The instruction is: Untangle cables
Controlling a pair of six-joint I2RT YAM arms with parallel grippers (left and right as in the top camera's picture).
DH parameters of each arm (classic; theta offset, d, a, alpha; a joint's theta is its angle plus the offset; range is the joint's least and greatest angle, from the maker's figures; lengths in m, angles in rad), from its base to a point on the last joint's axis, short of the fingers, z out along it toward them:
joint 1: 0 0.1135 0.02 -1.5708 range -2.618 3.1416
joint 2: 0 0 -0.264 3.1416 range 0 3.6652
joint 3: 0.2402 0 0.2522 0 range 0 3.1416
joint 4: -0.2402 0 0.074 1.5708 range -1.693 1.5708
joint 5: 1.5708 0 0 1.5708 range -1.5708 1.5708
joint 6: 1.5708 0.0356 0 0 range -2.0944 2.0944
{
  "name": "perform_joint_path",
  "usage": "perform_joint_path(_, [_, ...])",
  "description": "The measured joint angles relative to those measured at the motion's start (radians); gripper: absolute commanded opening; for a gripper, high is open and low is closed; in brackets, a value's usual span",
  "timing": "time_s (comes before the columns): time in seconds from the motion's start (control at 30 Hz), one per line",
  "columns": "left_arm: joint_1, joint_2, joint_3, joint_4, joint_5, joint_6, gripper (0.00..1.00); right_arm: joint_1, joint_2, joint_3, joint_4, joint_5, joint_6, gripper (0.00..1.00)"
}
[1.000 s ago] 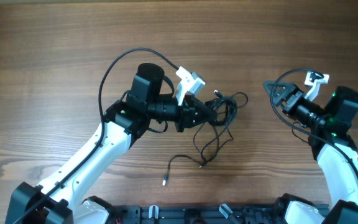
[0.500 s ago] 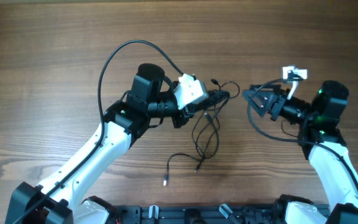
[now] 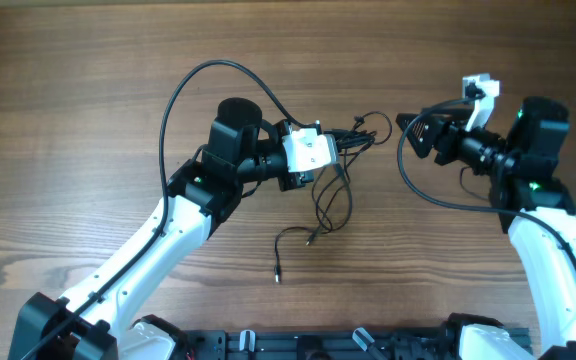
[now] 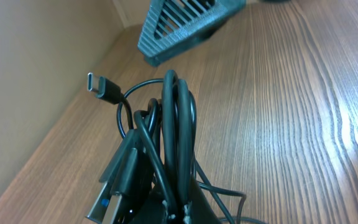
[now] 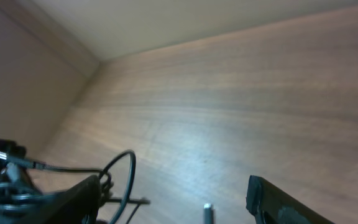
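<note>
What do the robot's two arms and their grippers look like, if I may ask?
The left arm and right arm have white lower links, black joints and small green lights. A thick black cable loops off each. The left gripper and right gripper each carry a white part on top; the right's fingers are dark wedges.

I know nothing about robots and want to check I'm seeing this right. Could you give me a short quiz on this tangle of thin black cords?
1. True or false: the right tool is open, holding nothing.
2. Which tool clamps the bundle of thin black cables? A left tool, B right tool, C neither.
3. Fill in: one loose plug end lies on the brown wooden ____.
Key: 1 true; 2 A; 3 table.
</note>
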Motion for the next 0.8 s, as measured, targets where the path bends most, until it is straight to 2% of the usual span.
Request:
perform_joint_path(0.23, [0.0,0.0,0.0,0.0,-0.004,0.012,0.04,0.124,0.0,0.069,-0.118,0.149,-0.078,0.75])
perform_joint_path(0.4, [0.0,0.0,0.0,0.0,-0.003,0.012,0.04,0.257,0.001,0.069,-0.182,0.433,-0.092,0.75])
perform_joint_path(0.6, [-0.002,0.0,0.0,0.0,0.027,0.016,0.04,0.287,0.03,0.07,-0.189,0.637,-0.092,0.76])
perform_joint_path(0.8, [-0.011,0.0,0.0,-0.049,0.083,0.016,0.04,0.287,0.127,0.07,-0.141,0.681,-0.061,0.87])
